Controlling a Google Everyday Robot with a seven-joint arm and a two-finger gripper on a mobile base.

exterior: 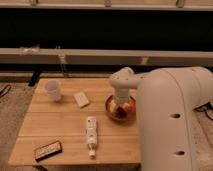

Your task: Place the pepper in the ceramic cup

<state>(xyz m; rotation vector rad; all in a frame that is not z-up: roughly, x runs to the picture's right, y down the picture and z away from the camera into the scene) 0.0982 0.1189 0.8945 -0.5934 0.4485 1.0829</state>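
One arm bends down, its hand [121, 105] inside the orange bowl [108, 111].

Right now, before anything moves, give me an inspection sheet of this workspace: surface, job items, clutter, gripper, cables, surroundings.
Surface: wooden table, slatted top.
Job's things: ceramic cup upright at the back left; pepper likely the reddish piece in the orange bowl, partly hidden by the arm.
Clutter: white tube bottle lying near the front; pale flat packet right of the cup; dark packet at the front left corner.
Gripper: gripper pointing down into the bowl, open, well away from the cup.
Cables: dark cables on the floor at the left edge and the right edge.
Surroundings: pale ledge along a dark wall behind.
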